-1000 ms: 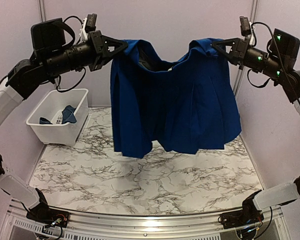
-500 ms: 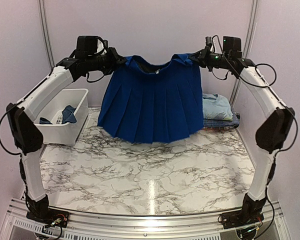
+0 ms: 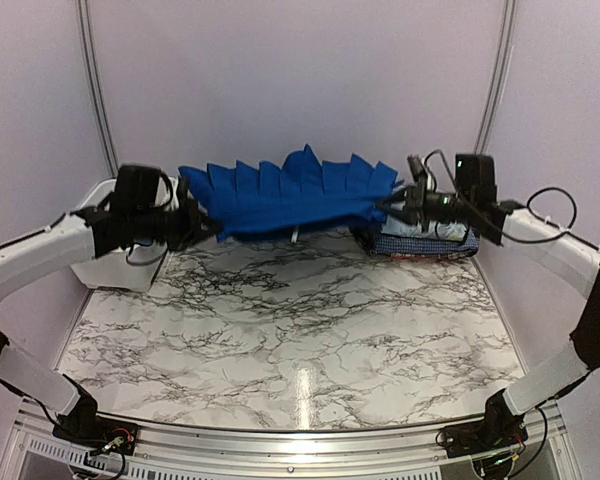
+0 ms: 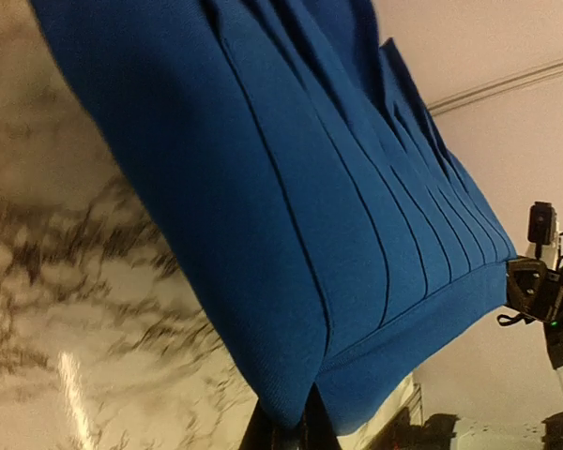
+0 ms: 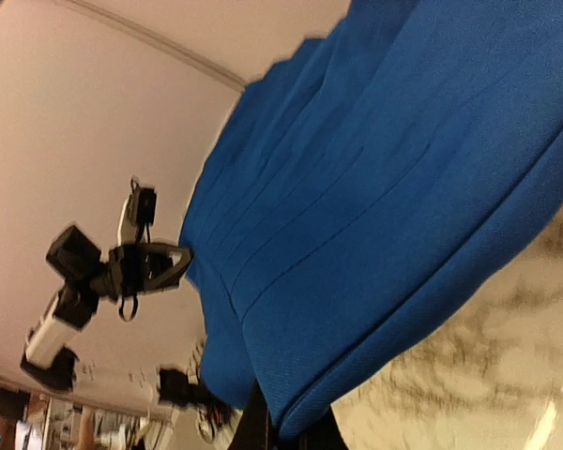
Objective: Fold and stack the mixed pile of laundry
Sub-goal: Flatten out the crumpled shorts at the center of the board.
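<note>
As left gripper (image 3: 202,225) and right gripper (image 3: 386,207) clench its 2 waistband corners, we judge the blue garment (image 3: 280,198) limp.

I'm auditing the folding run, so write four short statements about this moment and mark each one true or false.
1. The left gripper and right gripper are both shut on the royal blue pleated skirt. True.
2. The skirt lies folded at the near edge of the marble table. False: it is held stretched between the two arms over the far side.
3. A stack of folded garments sits at the far right, beside the right gripper. True.
4. The skirt's pleats hang straight down. False: in the top view the hem fans upward above the held waistband.
</note>
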Robot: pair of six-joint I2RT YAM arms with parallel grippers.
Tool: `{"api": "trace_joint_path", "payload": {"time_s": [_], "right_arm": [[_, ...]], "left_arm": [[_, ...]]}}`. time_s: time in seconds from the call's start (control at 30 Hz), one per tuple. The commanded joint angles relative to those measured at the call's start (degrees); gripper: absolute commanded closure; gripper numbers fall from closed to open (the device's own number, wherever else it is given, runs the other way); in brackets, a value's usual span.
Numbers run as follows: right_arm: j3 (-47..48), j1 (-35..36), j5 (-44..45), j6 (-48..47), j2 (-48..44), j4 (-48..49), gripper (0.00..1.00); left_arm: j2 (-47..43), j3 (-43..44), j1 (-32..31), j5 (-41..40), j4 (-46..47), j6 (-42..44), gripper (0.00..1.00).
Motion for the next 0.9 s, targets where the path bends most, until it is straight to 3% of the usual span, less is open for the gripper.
{"api": "trace_joint_path", "payload": {"time_s": [0.0, 0.13, 0.3, 0.37, 0.5, 0.6, 0.67, 0.73, 0.87], "right_arm": [[-24.11, 3.9, 1.35, -1.39, -4.97, 4.7, 1.0], [-40.84, 4.49, 3.82, -4.01, -9.17, 3.34, 1.0], [-45.38, 5.04, 4.04, -8.02, -14.0, -8.43, 1.0], [-44.91, 5.52, 3.67, -9.45, -16.35, -13.52, 0.94], [-39.64, 7.28, 1.53, -16.64, -18.38, -27.22, 0.59], [-29.42, 6.77, 8.54, -23.02, -20.75, -39.99, 0.38], [-22.74, 5.19, 11.46, -25.11, -21.09, -42.85, 0.28], [-20.61, 4.38, 11.34, -25.21, -19.03, -38.75, 0.26], [-16.56, 4.57, 8.42, -22.97, -6.74, -21.03, 0.38]], "left_arm": [[-3.95, -26.69, -0.27, -1.01, 6.79, -5.72, 1.0], [-7.53, -38.15, -2.69, -3.22, 7.77, -8.14, 1.0], [-12.73, -41.99, -7.51, -3.93, 2.61, -10.68, 1.0], [-14.6, -42.22, -10.52, -4.67, -0.35, -12.33, 1.0], [-17.35, -41.65, -12.55, -6.08, -9.89, -14.35, 0.66], [-23.06, -38.08, -12.7, -12.0, -20.91, -14.08, 0.41], [-26.21, -33.67, -12.7, -16.89, -25.79, -12.95, 0.28], [-25.23, -30.66, -12.7, -18.67, -26.07, -11.59, 0.18], [-13.15, -23.49, -14.61, -19.55, -24.16, -6.79, 0.16]]}}
